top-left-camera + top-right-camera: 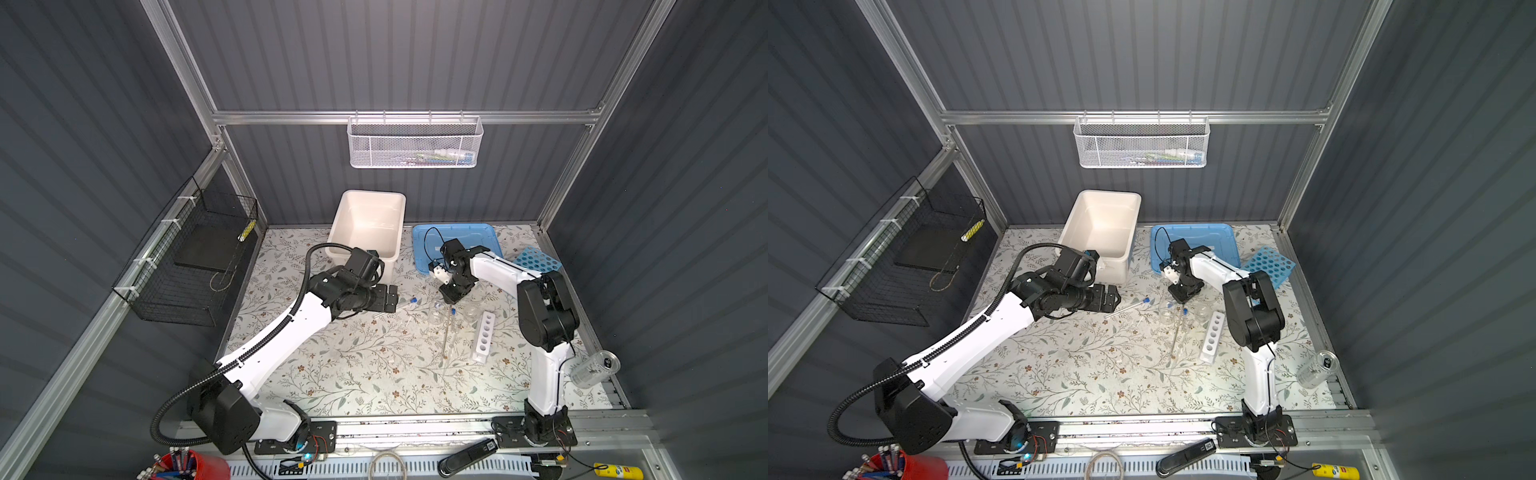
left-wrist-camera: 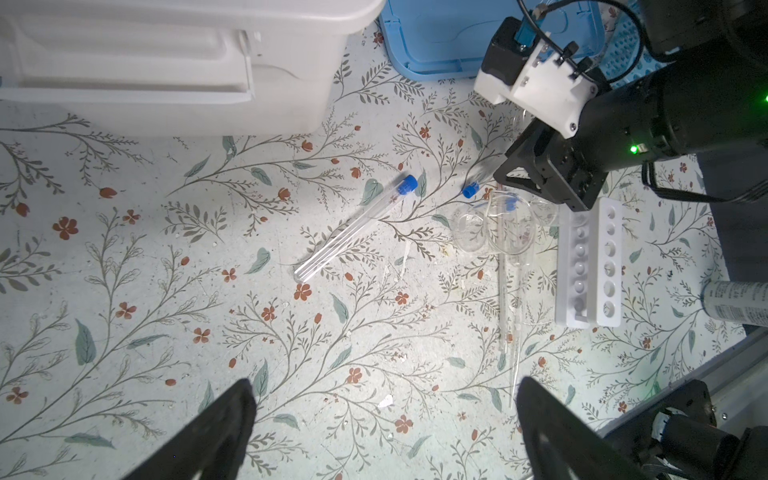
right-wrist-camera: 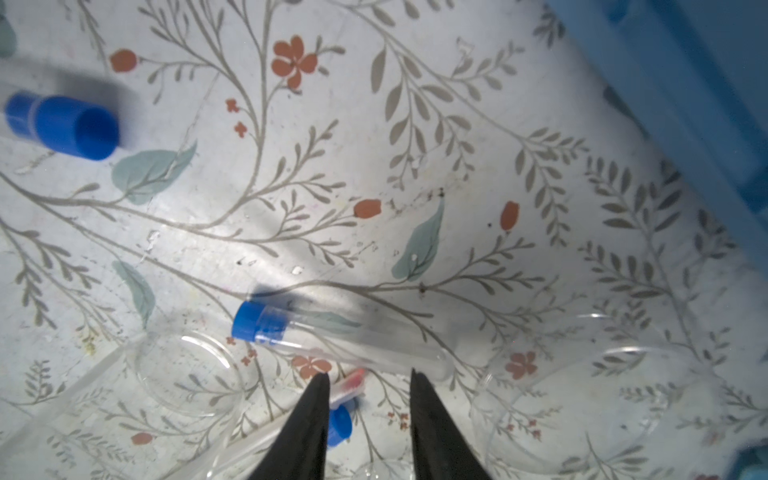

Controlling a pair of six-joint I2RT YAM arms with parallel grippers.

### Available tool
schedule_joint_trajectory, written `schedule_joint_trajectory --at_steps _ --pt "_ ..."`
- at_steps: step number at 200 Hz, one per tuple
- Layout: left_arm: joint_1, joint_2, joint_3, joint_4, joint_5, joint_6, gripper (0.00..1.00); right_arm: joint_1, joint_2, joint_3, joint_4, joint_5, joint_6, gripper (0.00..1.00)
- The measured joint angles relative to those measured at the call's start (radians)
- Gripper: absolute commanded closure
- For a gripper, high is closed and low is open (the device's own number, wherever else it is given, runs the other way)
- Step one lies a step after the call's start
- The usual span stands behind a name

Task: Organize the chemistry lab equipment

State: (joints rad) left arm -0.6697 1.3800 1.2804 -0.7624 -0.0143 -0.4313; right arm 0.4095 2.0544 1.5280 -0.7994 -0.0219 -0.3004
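Test tube (image 2: 353, 230) with a blue cap lies alone on the floral mat (image 1: 353, 374), just ahead of the left gripper (image 2: 385, 381), whose jaws stand wide apart with nothing between them. A second tube (image 3: 345, 343) lies just past the tips of the right gripper (image 3: 368, 376), whose jaws show a narrow gap and clamp nothing. The right wrist view shows a third blue cap (image 3: 340, 424) beneath those tips, beside a pink-red mark too blurred to name. In both top views the clear beakers (image 1: 436, 313) and the thin glass rod (image 1: 446, 345) nearly vanish against the pattern. The left wrist view gives their outlines, crowded together just beside the white tube rack (image 2: 590, 266). The sky-blue rack (image 1: 538, 259) sits near the right wall, its corner by the blue lid (image 1: 457, 237). The white tub (image 1: 345, 249) stands open at the back, next to that lid. The near half of the mat, between the glassware and the arm bases, lies bare. A can (image 1: 594, 368) lies at the mat's right edge; its print shows in the left wrist view but is too small to read.
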Motion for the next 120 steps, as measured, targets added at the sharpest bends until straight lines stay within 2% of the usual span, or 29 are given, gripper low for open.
schedule_joint_trajectory --at_steps 120 --pt "0.006 0.0 0.0 0.0 0.0 -0.001 0.01 0.0 0.012 0.017 -0.008 0.003 -0.019 0.63"
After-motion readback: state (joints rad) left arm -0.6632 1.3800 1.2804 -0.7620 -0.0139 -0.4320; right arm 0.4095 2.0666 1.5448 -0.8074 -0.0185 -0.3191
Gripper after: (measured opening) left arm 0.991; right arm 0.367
